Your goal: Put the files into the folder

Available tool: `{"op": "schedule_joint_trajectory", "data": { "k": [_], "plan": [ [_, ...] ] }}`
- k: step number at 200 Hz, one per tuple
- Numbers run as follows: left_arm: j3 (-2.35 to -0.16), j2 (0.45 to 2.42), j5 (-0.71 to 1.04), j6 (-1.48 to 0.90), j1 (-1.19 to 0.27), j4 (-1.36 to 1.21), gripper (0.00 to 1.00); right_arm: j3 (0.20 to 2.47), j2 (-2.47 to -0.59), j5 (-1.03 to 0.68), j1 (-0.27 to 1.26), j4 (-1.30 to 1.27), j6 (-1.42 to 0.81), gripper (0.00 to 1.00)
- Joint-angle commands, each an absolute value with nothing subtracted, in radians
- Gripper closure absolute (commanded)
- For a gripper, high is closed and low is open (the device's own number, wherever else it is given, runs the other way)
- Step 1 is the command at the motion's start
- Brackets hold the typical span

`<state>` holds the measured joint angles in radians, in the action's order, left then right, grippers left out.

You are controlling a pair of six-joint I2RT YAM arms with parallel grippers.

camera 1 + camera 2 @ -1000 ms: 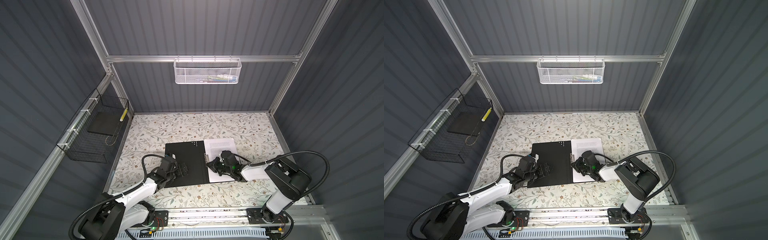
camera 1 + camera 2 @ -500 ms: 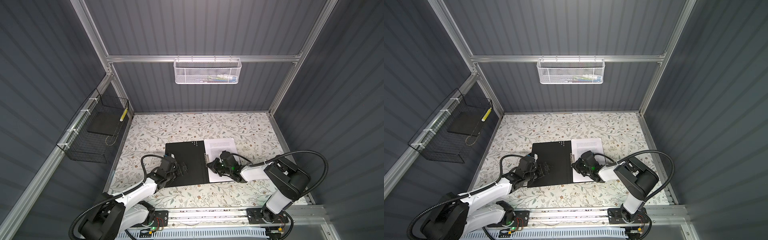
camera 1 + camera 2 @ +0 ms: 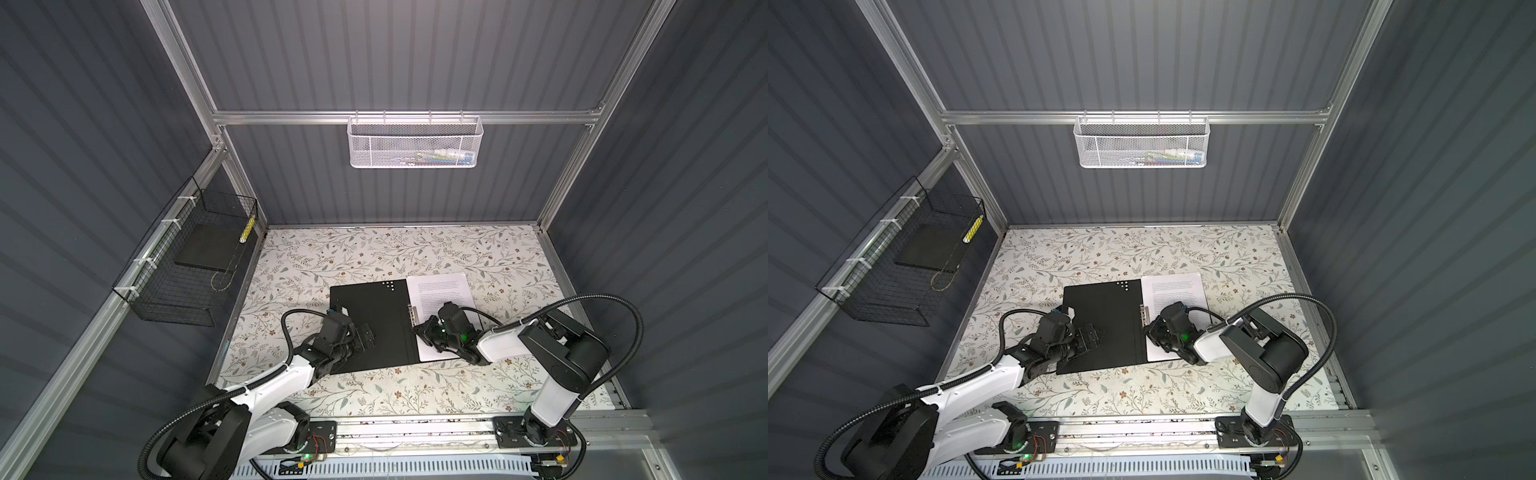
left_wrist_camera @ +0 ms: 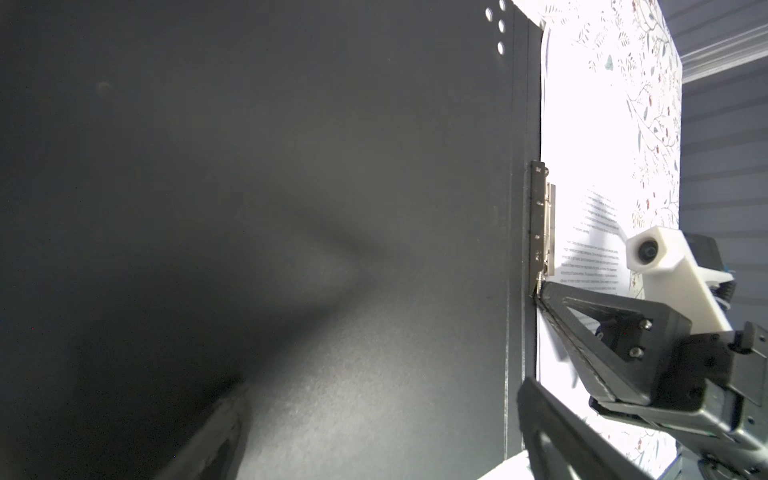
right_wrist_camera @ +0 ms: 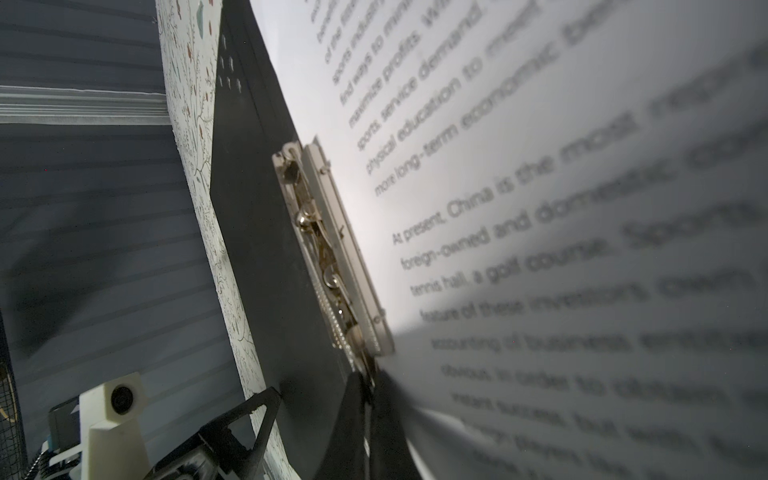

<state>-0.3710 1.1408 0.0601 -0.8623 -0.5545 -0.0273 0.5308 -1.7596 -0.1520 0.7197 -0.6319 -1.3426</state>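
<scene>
The right gripper (image 3: 417, 328), clenched, touches the near end of the clip (image 3: 411, 312); the files (image 3: 440, 289) lie just beyond it. The left gripper (image 3: 367, 337), released, rests on the folder (image 3: 374, 303); the worktop (image 3: 374, 253) surrounds its edges.

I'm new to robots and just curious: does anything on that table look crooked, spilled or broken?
Nothing stands out. The folder lies open and flat, the files sit squarely beside its metal clip, and nothing looks spilled or torn.

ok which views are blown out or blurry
Left wrist view: the printed sheet is blown out to white, the folder interior dim. Right wrist view: text sharper near the spine clip, blurred closer in. Both top views: print too small to read.
</scene>
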Motion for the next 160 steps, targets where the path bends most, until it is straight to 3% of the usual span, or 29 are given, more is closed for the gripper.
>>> {"op": "schedule_joint_trajectory", "data": {
  "k": [1, 79, 160],
  "plan": [
    [-0.311, 1.151, 0.015, -0.901, -0.541, 0.160, 0.00, 0.455, -1.892, 0.009, 0.679, -0.233, -1.384, 1.00],
    [-0.302, 1.164, 0.029, -0.902, -0.541, 0.137, 0.00, 0.487, -1.875, -0.012, 0.701, -0.212, -1.347, 1.00],
    [-0.295, 1.153, 0.031, -0.898, -0.541, 0.137, 0.00, 0.481, -1.837, -0.068, 0.742, -0.367, -1.322, 1.00]
  ]
}}
